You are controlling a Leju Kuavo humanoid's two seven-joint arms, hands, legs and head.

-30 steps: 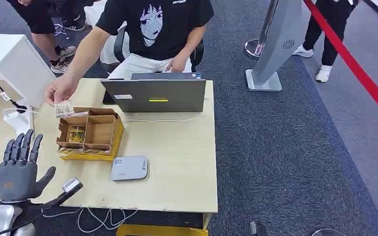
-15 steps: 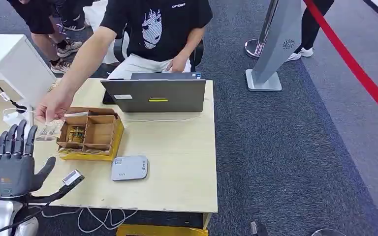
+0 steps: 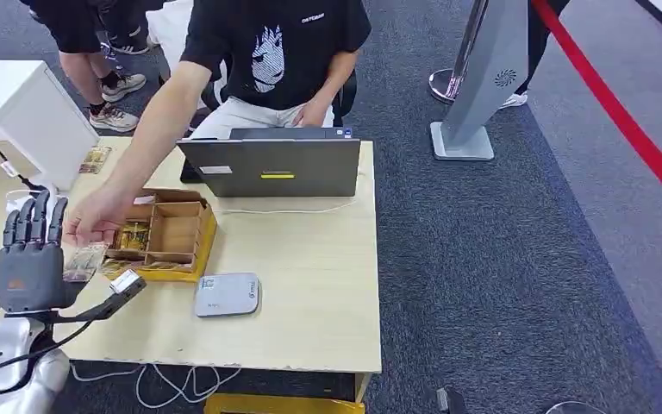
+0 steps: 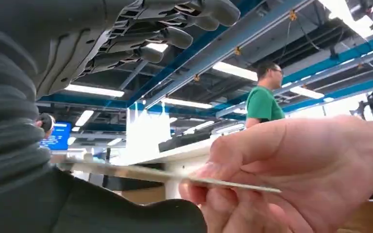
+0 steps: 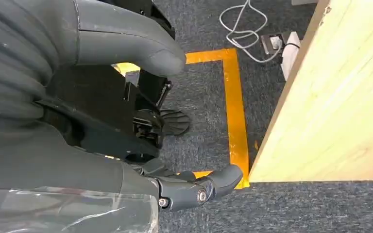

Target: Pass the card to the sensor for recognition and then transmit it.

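The handover of the card (image 3: pixel 84 261) is judged to be the step in hand: the card is being offered by a person's hand (image 3: pixel 95 220) into the left hand (image 3: pixel 28 263), which is raised upright at the near left edge of the counter (image 3: pixel 310 285), palm turned toward the person, fingers extended and apart and the thumb spread, so that nothing is yet grasped. In the left wrist view the card (image 4: pixel 175 175) is seen edge-on, pinched by the person's fingers (image 4: pixel 252 155), its free end reaching in between the thumb and the extended fingers above; whether it is already touched by the palm cannot be told. What is called for next, it is judged, is that the fingers and thumb be closed on the card before it is let go, after which the card would have to be carried to the sensor, the grey slab lying flat on the counter to the right of the left hand. Behind the sensor a compartmented cardboard box (image 3: pixel 168 233) is seen, and beyond that a laptop (image 3: pixel 269 164). The right hand (image 5: pixel 126 145) is seen hanging beside the counter's near edge over the carpet, fingers loosely curled with nothing in them.
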